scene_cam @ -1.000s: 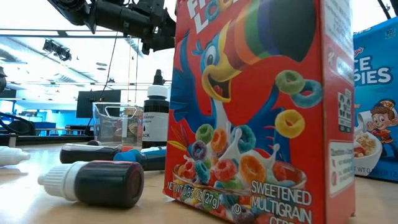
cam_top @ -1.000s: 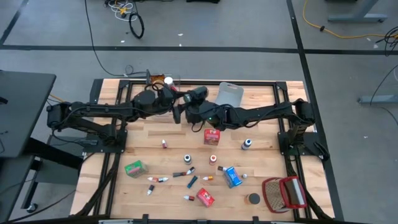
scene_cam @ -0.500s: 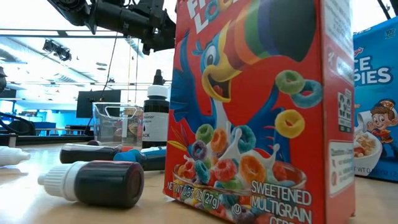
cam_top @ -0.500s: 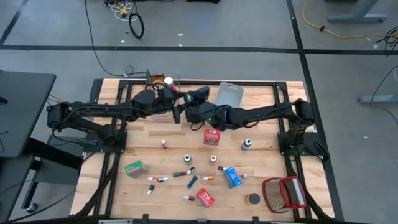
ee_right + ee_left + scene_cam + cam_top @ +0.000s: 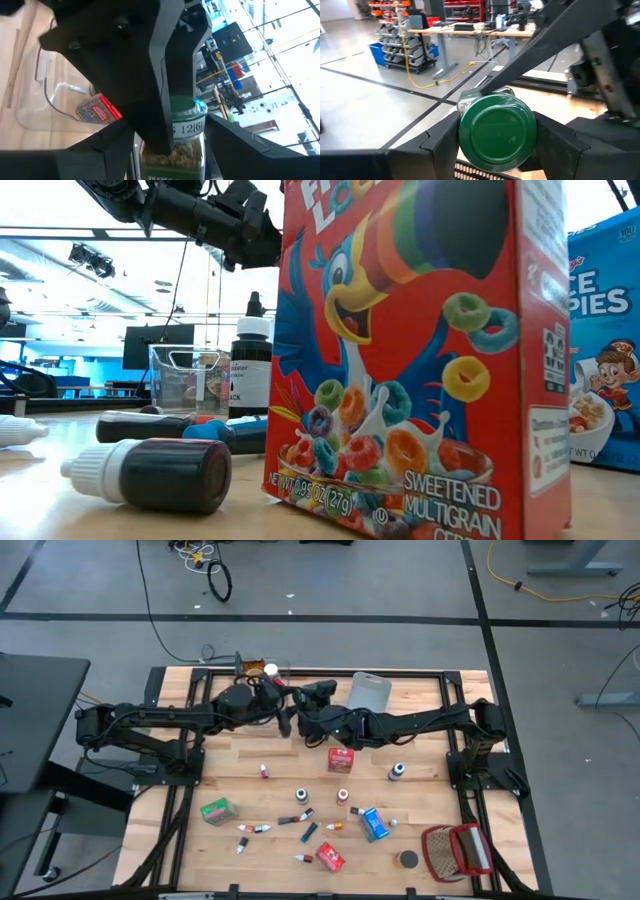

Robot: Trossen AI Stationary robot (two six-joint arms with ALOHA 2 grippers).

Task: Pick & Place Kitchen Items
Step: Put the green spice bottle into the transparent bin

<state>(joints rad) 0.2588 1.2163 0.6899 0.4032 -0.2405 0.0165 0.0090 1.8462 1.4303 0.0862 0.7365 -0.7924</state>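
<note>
High view shows our right gripper (image 5: pixel 292 720) is up close, both clamped on the green-lidded jar (image 5: pixel 497 131) with left gripper (image 5: pixel 280 712): handover underway.

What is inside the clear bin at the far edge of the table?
The clear bin holds a small red box. The gripper fingers and green-lidded jar cover part of it, but a white-capped bottle and an amber container can also be seen.

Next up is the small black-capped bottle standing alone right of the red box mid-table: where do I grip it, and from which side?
Grip the black-capped bottle around its body, below the cap, descending from straight above. It appears upright with open wood all round, nearest the right gripper.
</note>
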